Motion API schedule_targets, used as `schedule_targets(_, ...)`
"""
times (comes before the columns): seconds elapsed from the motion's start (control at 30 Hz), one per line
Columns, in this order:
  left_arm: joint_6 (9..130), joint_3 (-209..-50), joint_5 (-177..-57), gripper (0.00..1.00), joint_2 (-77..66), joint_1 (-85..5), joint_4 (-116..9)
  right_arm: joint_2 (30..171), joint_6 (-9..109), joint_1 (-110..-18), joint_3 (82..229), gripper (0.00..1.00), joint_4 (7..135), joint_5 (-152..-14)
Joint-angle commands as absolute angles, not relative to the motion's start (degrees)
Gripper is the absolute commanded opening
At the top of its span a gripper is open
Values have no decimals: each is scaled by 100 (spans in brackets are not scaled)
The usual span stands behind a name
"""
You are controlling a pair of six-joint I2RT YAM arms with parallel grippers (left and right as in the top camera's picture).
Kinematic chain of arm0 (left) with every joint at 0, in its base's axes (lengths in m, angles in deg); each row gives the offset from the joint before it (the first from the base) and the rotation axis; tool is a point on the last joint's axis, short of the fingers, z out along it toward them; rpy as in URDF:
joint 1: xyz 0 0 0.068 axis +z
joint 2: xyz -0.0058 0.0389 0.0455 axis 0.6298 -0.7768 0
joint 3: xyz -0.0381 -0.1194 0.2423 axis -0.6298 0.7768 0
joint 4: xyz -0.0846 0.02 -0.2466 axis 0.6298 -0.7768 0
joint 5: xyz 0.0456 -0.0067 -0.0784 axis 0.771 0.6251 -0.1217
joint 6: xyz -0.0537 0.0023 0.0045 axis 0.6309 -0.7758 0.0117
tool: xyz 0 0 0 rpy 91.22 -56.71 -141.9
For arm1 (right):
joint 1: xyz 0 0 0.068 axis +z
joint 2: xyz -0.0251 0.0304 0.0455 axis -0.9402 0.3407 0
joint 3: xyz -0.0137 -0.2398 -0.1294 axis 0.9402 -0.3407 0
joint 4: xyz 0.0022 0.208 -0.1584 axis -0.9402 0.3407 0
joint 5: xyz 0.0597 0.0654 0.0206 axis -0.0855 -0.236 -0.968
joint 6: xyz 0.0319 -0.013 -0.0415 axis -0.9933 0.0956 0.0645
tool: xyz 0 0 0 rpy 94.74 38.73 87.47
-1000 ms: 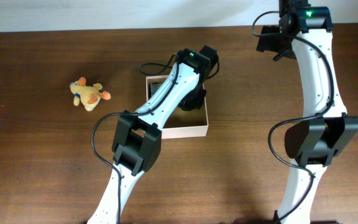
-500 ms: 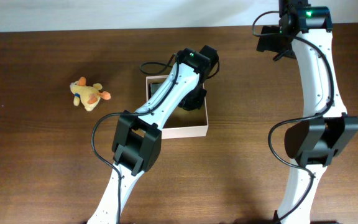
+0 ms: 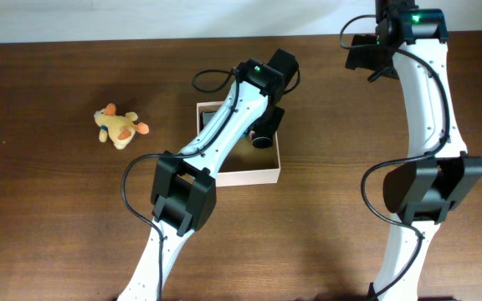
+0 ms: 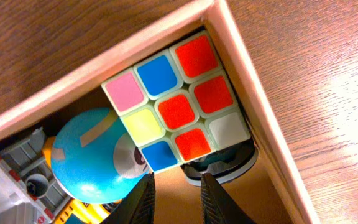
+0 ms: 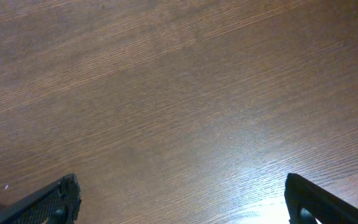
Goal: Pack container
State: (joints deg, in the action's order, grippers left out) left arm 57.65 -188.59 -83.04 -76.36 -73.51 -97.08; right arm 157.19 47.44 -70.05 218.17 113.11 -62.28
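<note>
"While the left fingers (image 4: 143, 202) hung low inside the box (image 4: 263, 118), were they grasping anything?" Mo asked.

"No. They stood slightly parted, with only the box floor between them. The cube (image 4: 179, 109) lay at their 12 o'clock, tucked into a corner. It sat against the wall at its 3 o'clock and the blue toy (image 4: 92, 155) at its 8 o'clock."

"So the step, I'd judge, was letting go and getting out?"

"That was my reading. To do it well, the fingers needed to spread wider first, then rise straight up. That way neither tip would drag the cube or clip the wall just beside it. After that the plush (image 3: 120, 125), out on the table (image 3: 48, 217) well apart at the box's 9 o'clock, looked like the next thing to fetch."

"Where was the box itself?"

"Near the table's middle, seen from above, under the left arm (image 3: 224, 124). That arm ran from the 6 o'clock edge toward 1 o'clock, its wrist bent down over the box's 3 o'clock side."

"And the other side?"

"The right arm (image 3: 429, 100) stretched toward 12 o'clock, well apart from the box. The right fingers (image 5: 55, 202) were spread wide over the table, holding nothing."
</note>
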Motion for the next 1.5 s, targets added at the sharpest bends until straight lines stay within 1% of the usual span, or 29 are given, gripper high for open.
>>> schedule_targets(0.0, 5627, -18962, -8241, 27, -7704, -7349, -9684, 15735, 4714, -7016, 21793, 99, 11311, -6134)
schedule_targets(0.7, 5632, -18986, -8241, 25, -7700, -7340, -9499, 15735, 4714, -7016, 21793, 99, 11311, -6134)
schedule_targets(0.9, 5662, -19664, -8238, 25, -7608, -7133, -9654, 15735, 4714, -7016, 21793, 99, 11311, -6134)
schedule_targets(1.1, 5966, -20746, -8083, 26, -7575, -6475, -9903, 15735, 4714, -7016, 21793, 99, 11311, -6134)
schedule_targets(1.23, 6202, -20853, -8005, 27, -7575, -5861, -10279, 15735, 4714, -7016, 21793, 99, 11311, -6134)
schedule_targets(1.47, 7083, -20851, -7983, 27, -7577, -4652, -11101, 15735, 4714, -7016, 21793, 99, 11311, -6134)
